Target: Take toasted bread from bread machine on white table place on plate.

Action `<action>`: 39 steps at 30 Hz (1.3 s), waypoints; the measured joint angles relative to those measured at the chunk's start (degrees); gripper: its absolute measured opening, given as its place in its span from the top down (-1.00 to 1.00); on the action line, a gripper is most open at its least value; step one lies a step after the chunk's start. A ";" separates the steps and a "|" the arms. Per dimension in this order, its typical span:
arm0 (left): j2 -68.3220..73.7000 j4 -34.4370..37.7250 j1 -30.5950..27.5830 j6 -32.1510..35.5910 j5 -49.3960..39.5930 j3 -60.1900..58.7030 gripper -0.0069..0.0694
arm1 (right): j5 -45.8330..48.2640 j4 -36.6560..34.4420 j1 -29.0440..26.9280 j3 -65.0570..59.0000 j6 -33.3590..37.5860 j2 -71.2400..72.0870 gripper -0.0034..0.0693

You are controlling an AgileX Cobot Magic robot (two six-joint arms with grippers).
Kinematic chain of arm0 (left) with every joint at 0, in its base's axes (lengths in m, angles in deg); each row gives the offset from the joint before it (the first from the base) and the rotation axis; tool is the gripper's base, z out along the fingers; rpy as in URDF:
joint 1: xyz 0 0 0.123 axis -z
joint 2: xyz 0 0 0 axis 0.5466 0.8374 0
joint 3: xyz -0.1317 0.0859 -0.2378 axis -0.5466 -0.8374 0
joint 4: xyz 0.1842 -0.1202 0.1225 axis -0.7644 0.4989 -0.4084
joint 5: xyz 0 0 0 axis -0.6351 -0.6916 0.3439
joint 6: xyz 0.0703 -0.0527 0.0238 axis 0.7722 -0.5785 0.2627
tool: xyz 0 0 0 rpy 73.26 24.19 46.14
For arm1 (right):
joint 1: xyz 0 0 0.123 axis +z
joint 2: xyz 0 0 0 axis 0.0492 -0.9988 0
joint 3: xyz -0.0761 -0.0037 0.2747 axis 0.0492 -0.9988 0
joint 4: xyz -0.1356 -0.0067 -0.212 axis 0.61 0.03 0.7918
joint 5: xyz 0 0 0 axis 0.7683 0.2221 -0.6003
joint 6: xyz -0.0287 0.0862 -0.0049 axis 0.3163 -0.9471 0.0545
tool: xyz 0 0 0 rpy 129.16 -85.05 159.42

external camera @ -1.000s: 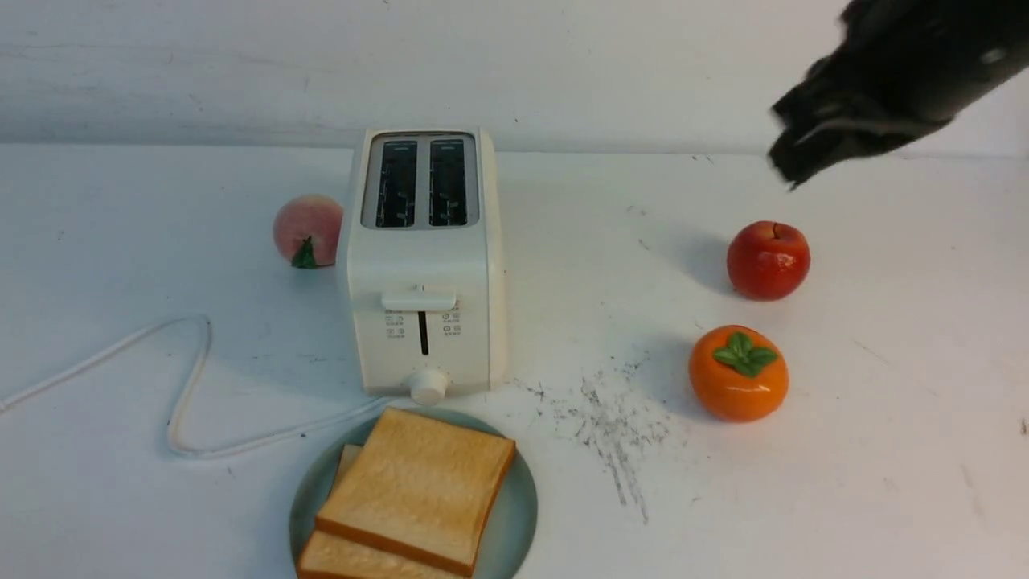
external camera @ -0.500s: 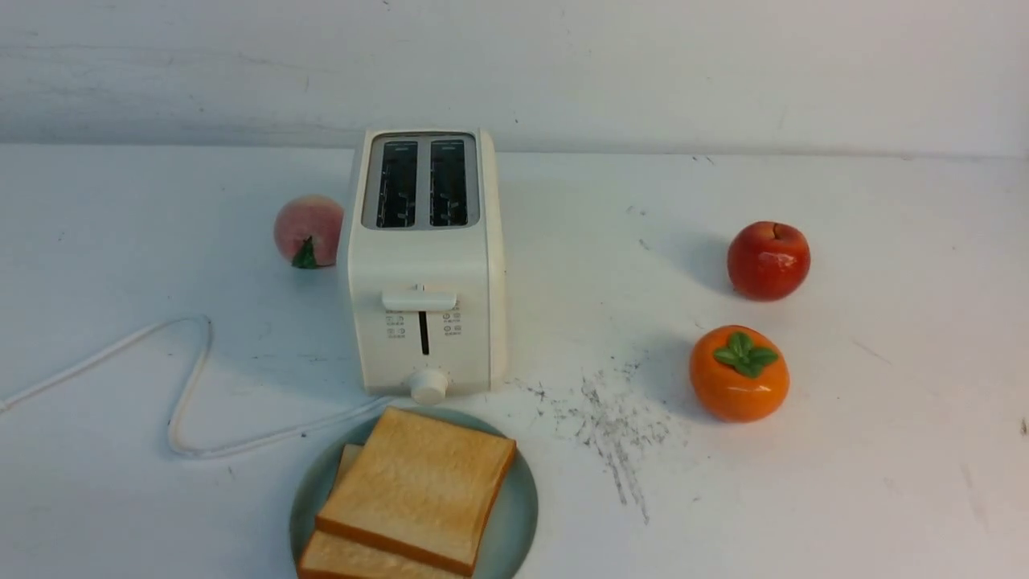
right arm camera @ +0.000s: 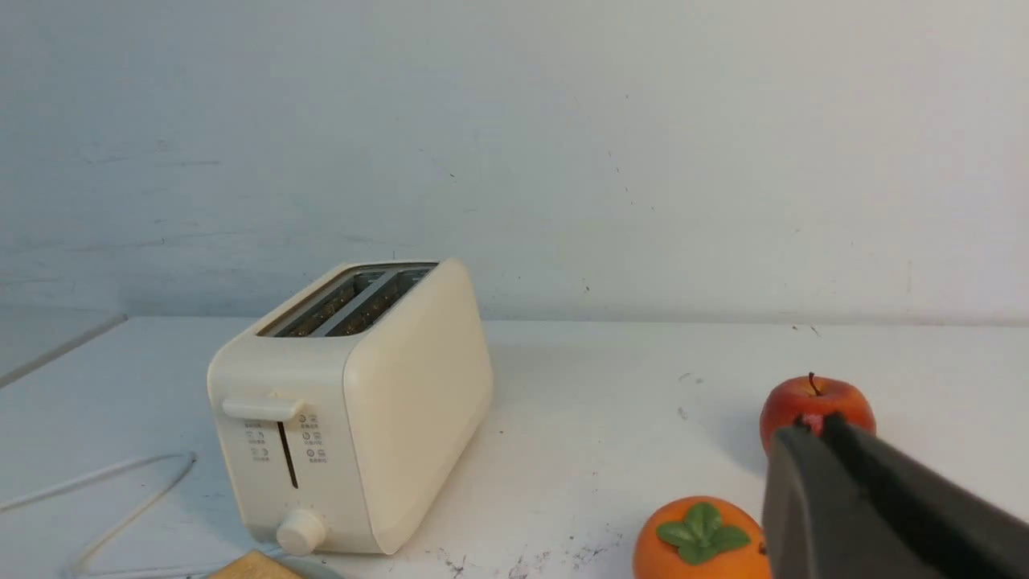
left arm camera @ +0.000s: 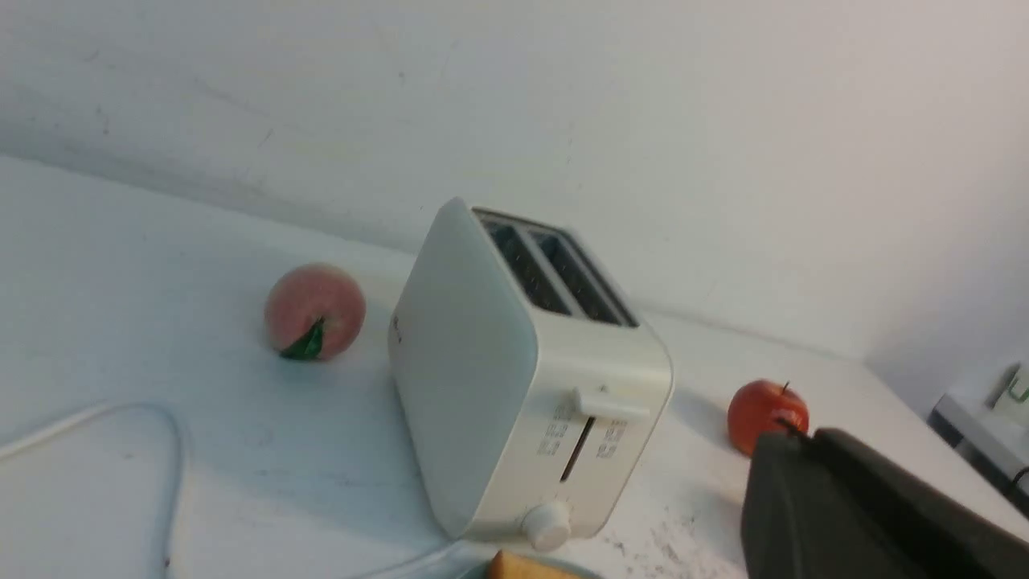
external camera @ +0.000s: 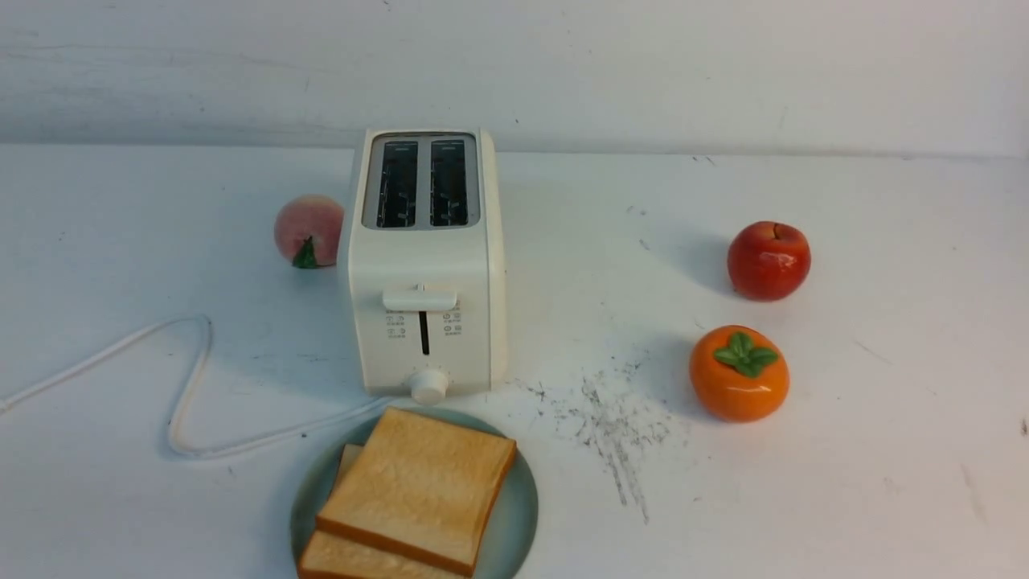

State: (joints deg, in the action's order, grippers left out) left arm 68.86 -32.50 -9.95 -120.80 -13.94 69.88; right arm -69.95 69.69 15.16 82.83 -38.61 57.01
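- The toasted bread (external camera: 418, 490) lies on the plate (external camera: 518, 498). It is two slices stacked flat, and the upper one is turned a little, so the lower slice peeks out at its left and near edges.
- The plate sits on the white table (external camera: 884, 450) just in front of the bread machine (external camera: 424, 265). Its far rim is close to the knob (external camera: 428, 386), and the front view cuts off its near edge.
- The bread machine stands upright with its front toward me. Both slots show only dark wire guides, and the lever (external camera: 419, 300) sits at the top of its track.
- My left gripper (left arm camera: 792, 441) shows in its wrist view as a dark wedge. Its fingers are pressed together around nothing, and it is well apart from the bread machine.
- My right gripper (right arm camera: 812, 430) is likewise clenched on nothing. In its wrist view it overlaps the apple (external camera: 768, 260) and the persimmon (external camera: 739, 373), and I cannot tell how far it is from them.
- The apple and persimmon stand to the right of the bread machine, with the persimmon nearer me.
- A peach (external camera: 309, 230) rests just beside the bread machine's left wall.
- The white cord (external camera: 189, 378) loops over the table on the left.
- Dark scuff marks (external camera: 611, 426) lie between the plate and the persimmon.
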 joint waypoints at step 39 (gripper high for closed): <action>-5.13 15.38 -22.06 21.45 5.74 -24.91 0.79 | 0.00 0.57 0.00 -0.02 0.00 0.00 0.80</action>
State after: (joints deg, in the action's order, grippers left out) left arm 63.73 -17.12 -32.01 -99.34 -8.20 44.96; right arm -69.95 70.26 15.16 82.81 -38.61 57.01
